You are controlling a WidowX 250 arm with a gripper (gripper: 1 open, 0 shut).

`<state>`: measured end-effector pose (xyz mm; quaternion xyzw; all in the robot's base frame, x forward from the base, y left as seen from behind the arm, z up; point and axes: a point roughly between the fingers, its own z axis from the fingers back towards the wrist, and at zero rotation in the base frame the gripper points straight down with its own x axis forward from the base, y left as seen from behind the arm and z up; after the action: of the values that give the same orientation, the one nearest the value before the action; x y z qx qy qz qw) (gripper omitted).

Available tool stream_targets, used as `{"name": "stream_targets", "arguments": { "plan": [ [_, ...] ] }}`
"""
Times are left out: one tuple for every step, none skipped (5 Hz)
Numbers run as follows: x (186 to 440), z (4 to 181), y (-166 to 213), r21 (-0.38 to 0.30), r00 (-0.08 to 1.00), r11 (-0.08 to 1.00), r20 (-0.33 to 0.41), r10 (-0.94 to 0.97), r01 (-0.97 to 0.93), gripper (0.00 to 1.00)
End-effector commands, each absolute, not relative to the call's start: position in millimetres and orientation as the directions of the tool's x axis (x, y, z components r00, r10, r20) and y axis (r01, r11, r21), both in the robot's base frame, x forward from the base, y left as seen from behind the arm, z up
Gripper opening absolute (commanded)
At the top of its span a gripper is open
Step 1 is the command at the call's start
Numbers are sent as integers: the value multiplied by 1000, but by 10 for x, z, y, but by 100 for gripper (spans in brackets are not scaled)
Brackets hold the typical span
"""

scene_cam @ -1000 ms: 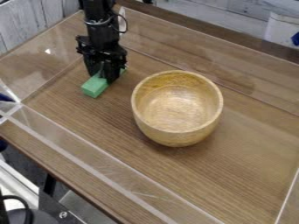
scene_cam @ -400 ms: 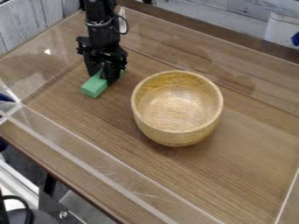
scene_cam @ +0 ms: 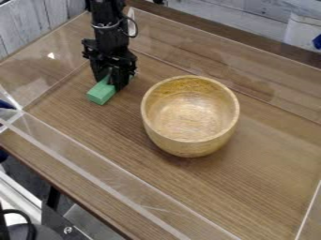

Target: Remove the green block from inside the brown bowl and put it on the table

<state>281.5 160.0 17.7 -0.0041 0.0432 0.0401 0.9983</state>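
At the left, my black end effector (scene_cam: 111, 77) points straight down, its jaws partly closed around the far end of the small bright green rectangular block (scene_cam: 101, 91), which rests on the brown wood-grain counter (scene_cam: 238, 178). I judge placing nearly done. To the right, the round tan wooden bowl (scene_cam: 190, 114) sits empty.

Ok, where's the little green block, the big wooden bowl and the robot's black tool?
small bright green block (scene_cam: 100, 92), camera view, top face.
round tan wooden bowl (scene_cam: 191, 142), camera view, front outer wall.
black tool (scene_cam: 112, 81), camera view, between its fingertips.
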Motion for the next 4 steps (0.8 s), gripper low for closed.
{"name": "stream_targets", "arguments": {
  "plan": [
    [2787,224,1586,-3,993,997,-89,81,-82,0],
    [2770,239,1572,-6,992,997,-96,82,-83,0],
    [2755,252,1556,-8,991,996,-102,83,-85,0],
    [2742,262,1541,-10,991,996,-107,83,-85,0]
  ]
}}
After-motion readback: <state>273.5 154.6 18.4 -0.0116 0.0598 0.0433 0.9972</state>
